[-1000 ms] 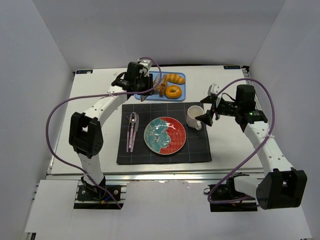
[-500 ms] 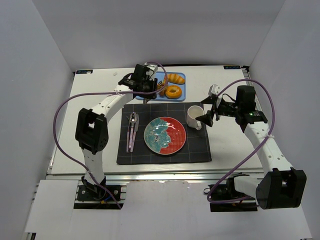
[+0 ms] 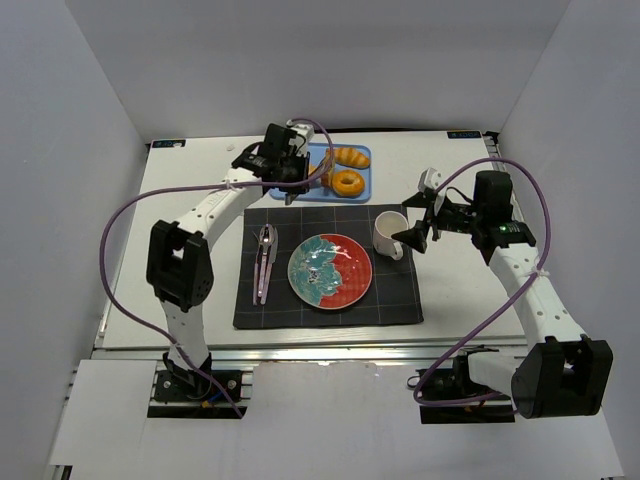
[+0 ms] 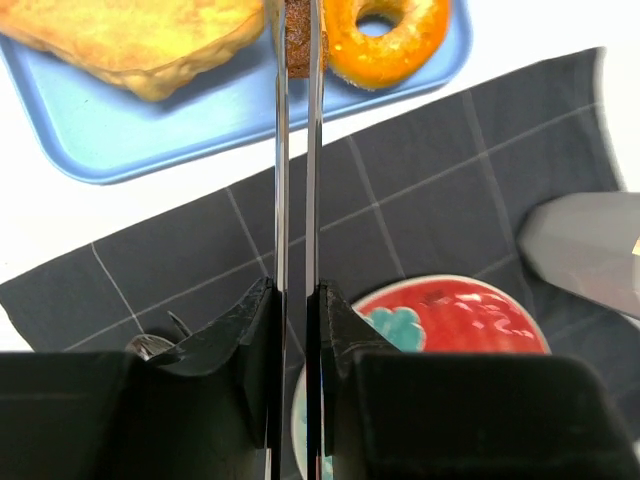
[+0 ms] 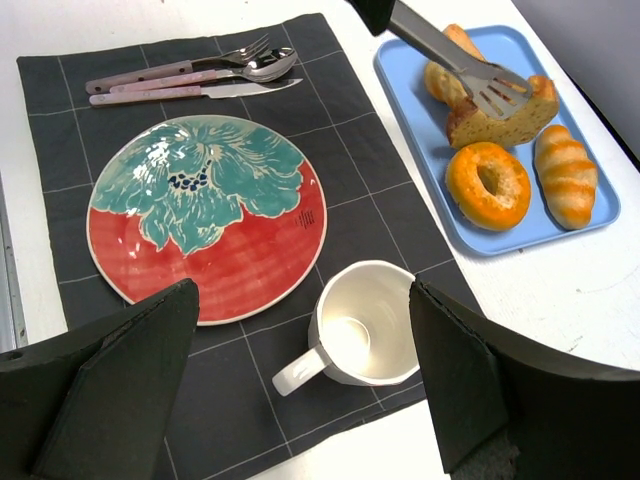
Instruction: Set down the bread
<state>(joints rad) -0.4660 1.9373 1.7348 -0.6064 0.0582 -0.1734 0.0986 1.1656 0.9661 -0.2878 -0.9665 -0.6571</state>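
My left gripper [image 3: 292,172] [image 4: 295,295] is shut on a pair of metal tongs [image 4: 296,180] over the blue tray [image 3: 362,155] [image 4: 200,120]. The tong tips pinch the brown edge of a bread slice [image 4: 297,45] [image 5: 512,112] on the tray. Beside it lie a larger piece of bread [image 4: 140,35] [image 5: 442,68], a ring doughnut [image 3: 347,183] [image 5: 487,183] and a ridged roll [image 5: 565,175]. The red and teal plate [image 3: 330,270] [image 5: 205,215] sits on the dark placemat [image 3: 400,300]. My right gripper [image 3: 415,228] [image 5: 303,300] stands open above a white mug [image 3: 388,233] [image 5: 365,325].
A fork, spoon and knife [image 3: 264,262] [image 5: 190,80] lie on the mat left of the plate. The mug stands between the plate and my right gripper. Grey walls close in the table on three sides.
The left arm stayed over the tray, and the tongs have closed on the bread slice. The right arm has not moved.
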